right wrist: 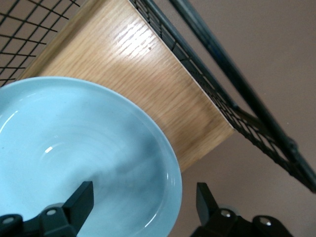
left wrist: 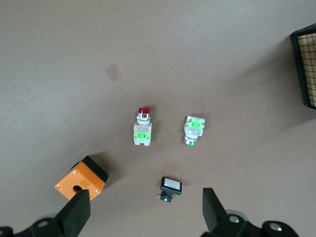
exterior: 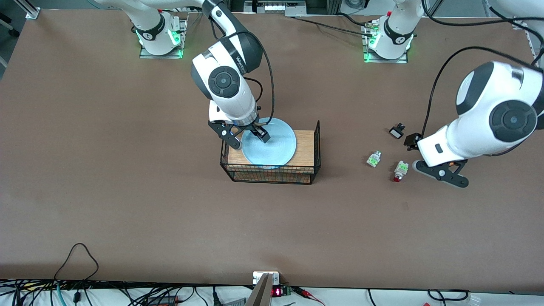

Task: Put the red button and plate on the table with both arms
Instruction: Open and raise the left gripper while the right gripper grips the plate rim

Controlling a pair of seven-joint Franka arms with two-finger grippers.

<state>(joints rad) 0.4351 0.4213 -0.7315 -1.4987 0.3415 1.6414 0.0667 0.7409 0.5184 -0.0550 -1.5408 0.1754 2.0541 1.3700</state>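
Note:
The pale-blue plate lies on the wooden top of the black wire basket. My right gripper is open astride the plate's rim at the right arm's end, one finger over the plate's inside and one outside it. The red button lies on its side on the brown table, toward the left arm's end. My left gripper hangs open above the table beside the button, holding nothing.
The basket stands mid-table. A white-and-green part lies beside the red button. A small black part with a white face lies farther from the front camera. An orange box sits under the left hand.

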